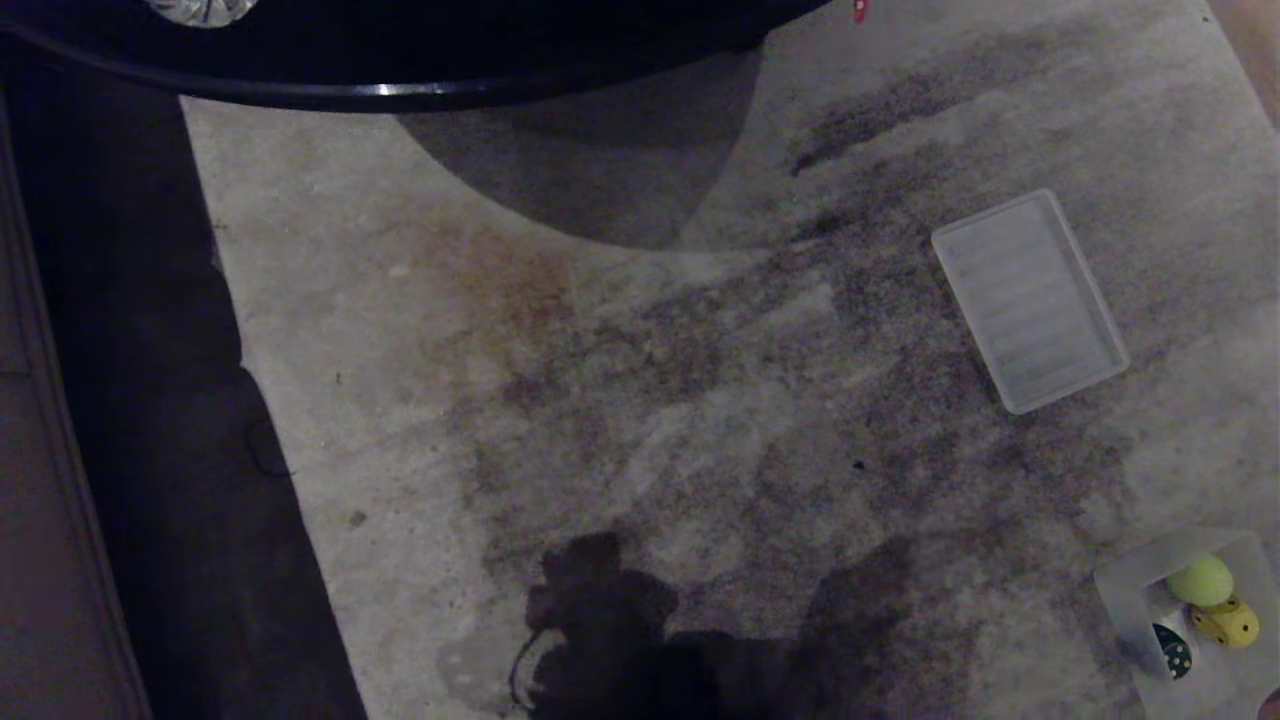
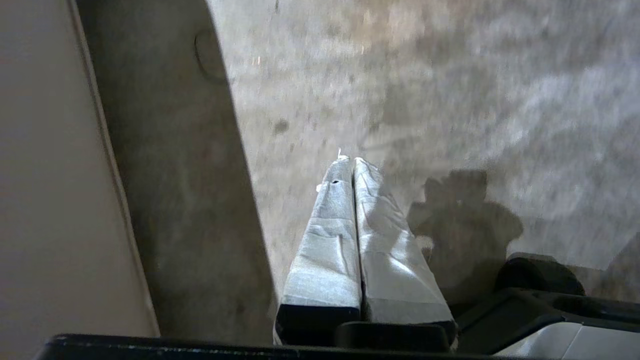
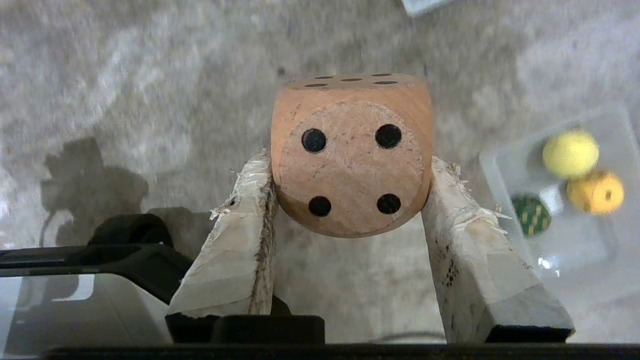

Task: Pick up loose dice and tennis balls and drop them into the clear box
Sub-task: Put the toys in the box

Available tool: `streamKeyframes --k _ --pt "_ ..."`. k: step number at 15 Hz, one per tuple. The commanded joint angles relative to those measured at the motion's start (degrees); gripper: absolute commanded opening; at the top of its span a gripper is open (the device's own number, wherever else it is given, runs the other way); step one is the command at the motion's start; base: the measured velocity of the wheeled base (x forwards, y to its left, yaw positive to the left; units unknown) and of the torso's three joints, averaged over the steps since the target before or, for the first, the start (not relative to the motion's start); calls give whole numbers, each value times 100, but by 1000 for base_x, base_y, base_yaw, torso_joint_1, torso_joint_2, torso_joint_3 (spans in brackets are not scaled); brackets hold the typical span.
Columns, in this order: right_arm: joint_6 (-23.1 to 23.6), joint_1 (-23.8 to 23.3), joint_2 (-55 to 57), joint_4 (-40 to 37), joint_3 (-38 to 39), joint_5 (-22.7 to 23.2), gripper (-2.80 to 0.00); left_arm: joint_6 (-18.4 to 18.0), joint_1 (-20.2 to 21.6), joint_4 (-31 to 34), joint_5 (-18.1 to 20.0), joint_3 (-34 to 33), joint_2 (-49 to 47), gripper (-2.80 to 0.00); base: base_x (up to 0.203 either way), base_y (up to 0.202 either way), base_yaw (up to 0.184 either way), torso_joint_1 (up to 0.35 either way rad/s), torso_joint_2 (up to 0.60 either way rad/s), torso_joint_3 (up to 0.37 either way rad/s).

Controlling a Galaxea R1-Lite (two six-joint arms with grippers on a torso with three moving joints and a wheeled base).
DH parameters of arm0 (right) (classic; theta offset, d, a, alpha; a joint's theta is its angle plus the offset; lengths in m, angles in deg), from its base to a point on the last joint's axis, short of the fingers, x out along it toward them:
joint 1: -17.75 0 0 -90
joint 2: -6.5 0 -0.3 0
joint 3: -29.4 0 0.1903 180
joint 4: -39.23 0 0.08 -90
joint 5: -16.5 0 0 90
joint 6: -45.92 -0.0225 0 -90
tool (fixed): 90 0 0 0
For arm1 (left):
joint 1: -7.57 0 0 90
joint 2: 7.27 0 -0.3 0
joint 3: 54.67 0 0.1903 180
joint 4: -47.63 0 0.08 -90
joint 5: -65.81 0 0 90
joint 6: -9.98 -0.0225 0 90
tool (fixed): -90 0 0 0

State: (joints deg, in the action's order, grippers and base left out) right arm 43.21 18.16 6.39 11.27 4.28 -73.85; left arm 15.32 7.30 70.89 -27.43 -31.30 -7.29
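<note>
My right gripper (image 3: pixel 351 165) is shut on the tan die (image 3: pixel 351 155), held above the stained floor with its four-dot face toward the wrist camera. The clear box (image 1: pixel 1125 580) stands on the floor at the near right, off to the side of the held die. Inside it lie a tennis ball (image 1: pixel 1201 581), a yellow die (image 1: pixel 1228 622) and a dark green die (image 1: pixel 1173 652). The right wrist view shows the same box (image 3: pixel 575 240) with the ball (image 3: pixel 570 154), yellow die (image 3: pixel 595 192) and green die (image 3: pixel 531 215). My left gripper (image 2: pixel 352 161) is shut and empty over bare floor. Neither arm shows in the head view.
A flat ribbed translucent lid (image 1: pixel 1030 300) lies on the floor at the right, beyond the box. A round black edge (image 1: pixel 400 90) overhangs the far side and casts a shadow. A dark strip (image 1: pixel 150 400) and a pale wall run along the left.
</note>
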Motion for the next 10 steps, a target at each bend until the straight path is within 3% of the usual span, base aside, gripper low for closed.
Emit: streamKeyframes --k 1,8,10 --pt "0 2 11 -7 0 0 -280 11 0 -7 -10 -9 -6 -280 -145 0 -3 2 0 2" --pt "16 2 11 -7 0 0 -280 -15 0 2 8 -9 -6 -280 -13 0 0 0 0 1" --pt "-1 2 11 -7 1 -9 -280 -15 0 2 -1 -9 -6 -280 -5 0 -89 2 2 3"
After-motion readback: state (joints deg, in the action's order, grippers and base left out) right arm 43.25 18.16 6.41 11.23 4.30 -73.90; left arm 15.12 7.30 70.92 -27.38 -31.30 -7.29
